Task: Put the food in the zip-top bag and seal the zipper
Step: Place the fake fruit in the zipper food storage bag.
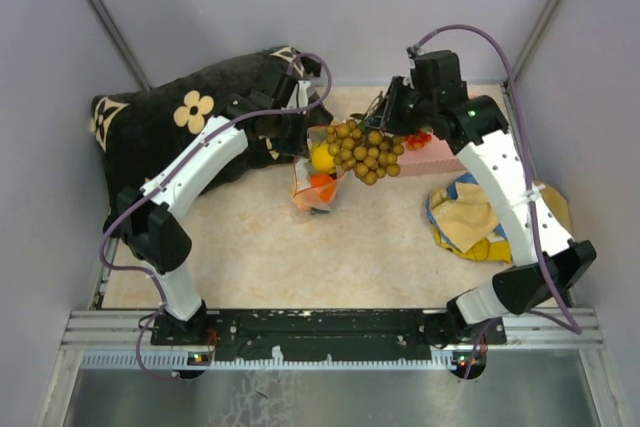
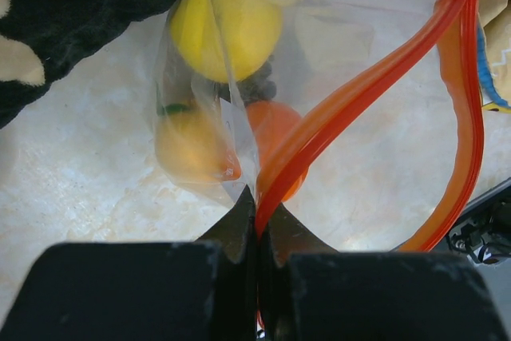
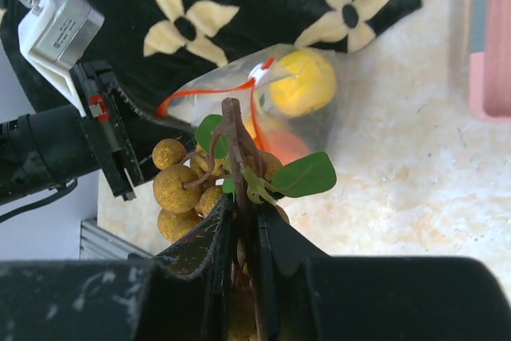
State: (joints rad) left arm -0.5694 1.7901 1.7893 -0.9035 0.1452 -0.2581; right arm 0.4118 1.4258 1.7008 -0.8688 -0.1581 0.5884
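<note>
Risk — the bunch of tan balls (image 1: 364, 152), clenched by its stem in the right gripper (image 3: 244, 221), can catch the narrow bag (image 2: 239, 77) mouth; the left gripper (image 2: 257, 225) pinches only the zipper (image 2: 359, 93) strip.

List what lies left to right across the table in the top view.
black cushion → zip-top bag → bunch of tan balls → pink basket → yellow-and-blue cloth

Two robot arms, one clear zip-top bag (image 1: 312, 192) with one orange-red zipper (image 2: 359, 101). Three round toy fruits sit inside: one yellow (image 2: 226, 17), two orange (image 2: 192, 143). One bunch of tan-brown balls (image 1: 362, 152), too many to count. One pink basket (image 1: 440, 155), one black flowered cloth (image 1: 190, 117), one yellow-and-blue cloth (image 1: 470, 217).
</note>
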